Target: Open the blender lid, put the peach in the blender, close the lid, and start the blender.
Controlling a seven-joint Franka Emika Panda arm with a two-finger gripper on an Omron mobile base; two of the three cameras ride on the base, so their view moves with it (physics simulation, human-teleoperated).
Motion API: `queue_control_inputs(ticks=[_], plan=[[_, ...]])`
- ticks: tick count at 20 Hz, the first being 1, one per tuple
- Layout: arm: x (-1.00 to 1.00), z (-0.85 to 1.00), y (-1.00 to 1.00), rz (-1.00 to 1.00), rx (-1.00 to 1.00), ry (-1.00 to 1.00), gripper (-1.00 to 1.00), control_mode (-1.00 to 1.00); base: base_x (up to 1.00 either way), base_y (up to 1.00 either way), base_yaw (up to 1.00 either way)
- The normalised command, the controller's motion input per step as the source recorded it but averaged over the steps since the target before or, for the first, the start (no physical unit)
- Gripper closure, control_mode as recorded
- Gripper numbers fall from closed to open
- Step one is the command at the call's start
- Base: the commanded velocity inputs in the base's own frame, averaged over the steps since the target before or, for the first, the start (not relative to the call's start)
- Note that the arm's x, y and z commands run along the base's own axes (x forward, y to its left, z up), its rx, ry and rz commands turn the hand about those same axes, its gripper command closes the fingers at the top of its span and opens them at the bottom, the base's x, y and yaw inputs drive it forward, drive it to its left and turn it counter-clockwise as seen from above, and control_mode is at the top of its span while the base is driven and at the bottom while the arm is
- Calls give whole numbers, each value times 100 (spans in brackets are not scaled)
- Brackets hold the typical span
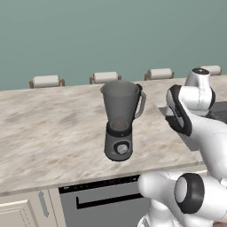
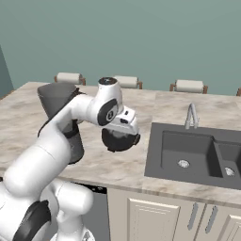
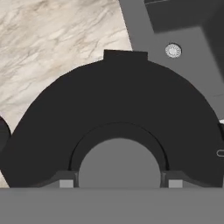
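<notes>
The gripper (image 2: 120, 141) is closed on the knob of the lid (image 2: 120, 140), held above the surface (image 1: 53, 128) between the open-topped blender (image 1: 119, 119) and the sink (image 2: 188, 153).

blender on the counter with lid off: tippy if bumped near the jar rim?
Probably. The blender is tall over a narrow base, so a high push could tip it. The side handle likely skews weight slightly. The end effector holds the blender lid.
</notes>
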Motion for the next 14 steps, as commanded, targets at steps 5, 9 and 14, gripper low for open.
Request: queue_control_inputs(ticks=[5,9,14], plan=[[-31,100,34,0,-13,-4,100,-100,0,0,0],[-29,100,41,0,-12,-3,100,-100,0,0,0],[-27,86,50,0,-7,-1,100,-100,0,0,0]])
